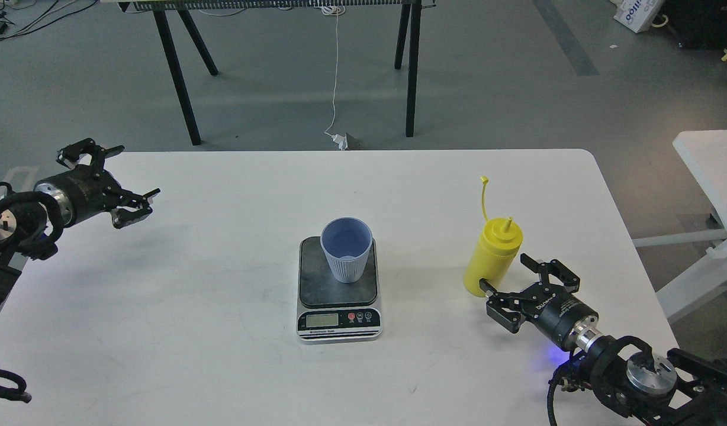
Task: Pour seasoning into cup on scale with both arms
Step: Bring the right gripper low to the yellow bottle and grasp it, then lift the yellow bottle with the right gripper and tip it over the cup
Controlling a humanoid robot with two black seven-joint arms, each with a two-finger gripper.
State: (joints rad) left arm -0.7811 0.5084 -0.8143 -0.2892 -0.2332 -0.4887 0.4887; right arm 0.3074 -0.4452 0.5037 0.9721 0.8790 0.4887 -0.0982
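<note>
The table (221, 355) is largest; on it the scale (338, 290) carries the cup (346, 249), well left of the right gripper (513, 291); that gripper's jaws are spread, the bottle (492, 257) just ahead at their mouth, base touching or nearly so. The bottle looks light, soft-walled and slick; mid-body seems the best hold, gently. The left gripper (116, 183), jaws spread, hangs far off, holding nothing.
</note>
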